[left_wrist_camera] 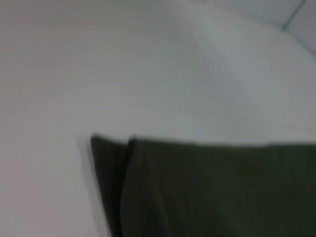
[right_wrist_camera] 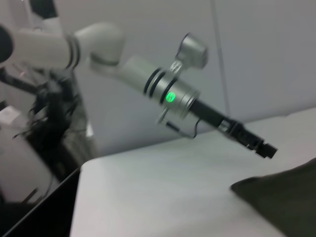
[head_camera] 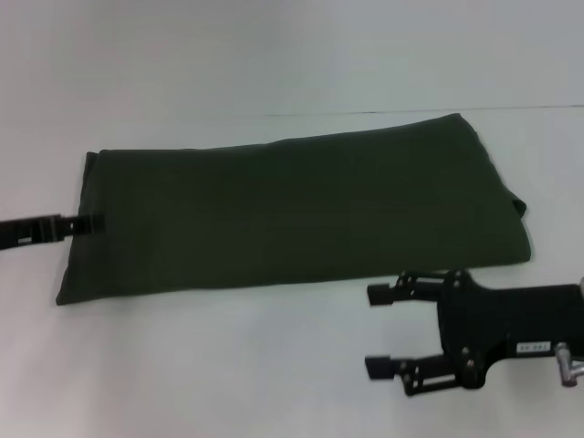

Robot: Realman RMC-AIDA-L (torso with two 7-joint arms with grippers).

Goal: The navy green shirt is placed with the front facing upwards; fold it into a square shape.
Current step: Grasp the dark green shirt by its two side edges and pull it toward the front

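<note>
The navy green shirt [head_camera: 292, 214] lies folded into a long flat band across the white table, with lettering and collar hidden. Its folded edge fills the lower part of the left wrist view [left_wrist_camera: 207, 187]. One corner shows in the right wrist view [right_wrist_camera: 284, 197]. My left gripper [head_camera: 91, 223] reaches in from the left, with its tip at the shirt's left end and fingers apart. In the right wrist view it [right_wrist_camera: 266, 149] hovers just above that corner, holding no cloth. My right gripper [head_camera: 379, 329] is open and empty over the table, just in front of the shirt's near edge.
The white table [head_camera: 228, 365] runs all around the shirt; its far edge line [head_camera: 383, 112] lies just behind the shirt. In the right wrist view the table's edge [right_wrist_camera: 79, 197] drops to a dark floor with cables and equipment [right_wrist_camera: 54, 113] beyond.
</note>
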